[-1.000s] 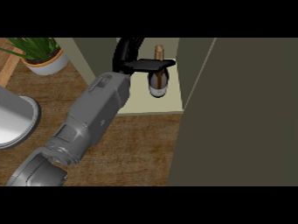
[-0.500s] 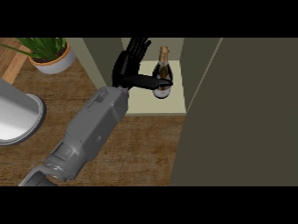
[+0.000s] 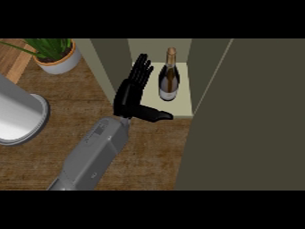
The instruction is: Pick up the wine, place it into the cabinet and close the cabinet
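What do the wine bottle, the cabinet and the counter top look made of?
Wine bottle: likely dark glass by its gloss, with gold foil on the neck and a pale label, probably paper. Cabinet: matte olive-grey painted panels; what lies beneath cannot be told. Counter top: brown wood, grain streaks showing.

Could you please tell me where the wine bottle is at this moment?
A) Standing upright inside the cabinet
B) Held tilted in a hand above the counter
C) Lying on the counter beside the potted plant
A: the wine bottle stands upright on the floor of the cabinet, with the open left hand beside it, its fingers straight and not curled round the bottle.
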Available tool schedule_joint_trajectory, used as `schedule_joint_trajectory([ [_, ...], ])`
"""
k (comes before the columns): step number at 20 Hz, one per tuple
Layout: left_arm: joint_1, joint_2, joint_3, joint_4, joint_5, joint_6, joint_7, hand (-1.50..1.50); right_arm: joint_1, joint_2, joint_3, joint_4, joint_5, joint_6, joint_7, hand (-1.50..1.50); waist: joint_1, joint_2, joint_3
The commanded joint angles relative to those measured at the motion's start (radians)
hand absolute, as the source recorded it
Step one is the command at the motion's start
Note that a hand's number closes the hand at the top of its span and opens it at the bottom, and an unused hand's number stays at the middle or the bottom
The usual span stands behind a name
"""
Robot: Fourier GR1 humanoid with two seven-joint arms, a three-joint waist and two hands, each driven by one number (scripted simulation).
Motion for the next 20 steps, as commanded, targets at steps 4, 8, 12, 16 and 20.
schedule_joint_trajectory([
  [4,0.232,0.051,-0.083,-0.292,-0.026,0.048,0.076,-1.50,0.073,-0.054,-0.030,-0.236,-0.034,0.000,0.074,-1.50,0.005,0.003,0.001],
  [8,0.353,0.049,-0.117,-0.470,-0.026,0.101,0.110,-1.50,0.099,-0.062,-0.015,-0.209,-0.031,0.002,0.054,-1.50,-0.001,0.003,0.001],
  [12,0.509,0.098,-0.135,-0.598,-0.008,0.049,0.094,-1.50,0.066,-0.074,0.017,-0.216,0.038,-0.016,0.084,-1.50,-0.001,0.008,-0.001],
  [16,0.594,0.153,-0.106,-0.666,0.016,0.002,0.079,-1.50,0.048,-0.102,0.015,-0.190,-0.013,0.053,0.064,-1.50,-0.005,0.012,0.000],
  [20,0.653,0.216,-0.080,-0.686,0.018,-0.048,0.054,-1.50,0.061,-0.129,0.032,-0.241,-0.044,0.083,0.064,-1.50,-0.010,0.011,0.000],
])
